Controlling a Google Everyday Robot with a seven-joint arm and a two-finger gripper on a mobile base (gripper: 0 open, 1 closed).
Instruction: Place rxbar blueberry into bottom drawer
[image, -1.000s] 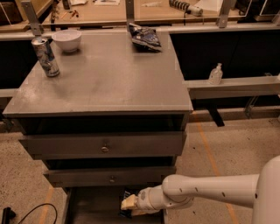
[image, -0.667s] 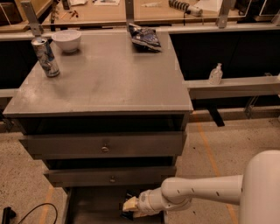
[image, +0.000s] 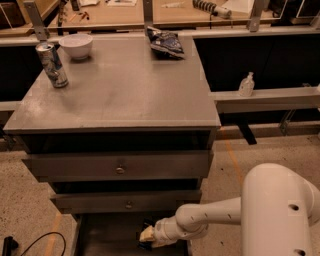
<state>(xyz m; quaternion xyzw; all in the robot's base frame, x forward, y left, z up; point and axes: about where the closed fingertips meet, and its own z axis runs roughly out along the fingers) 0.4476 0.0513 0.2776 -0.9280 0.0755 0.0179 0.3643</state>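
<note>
Three drawers front the grey metal bench (image: 120, 95). The deep, dark bottom drawer (image: 107, 236) stands pulled out at lower centre, so the white arm's (image: 210, 220) cream-tipped claw (image: 148, 234) can reach low inside it. Whether the claw grips anything I cannot tell. A dark shape (image: 149, 223) touching it is probably the small navy-wrapped rxbar blueberry, positioned over the drawer floor for release.

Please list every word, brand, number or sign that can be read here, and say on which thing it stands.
No text can be read here.
On the can: print, too blurred to read.
On the blue bag: print, too blurred to read.
On the small bottle: label, too blurred to read.
On the gripper, low in the open bottom drawer: no writing seen.
</note>
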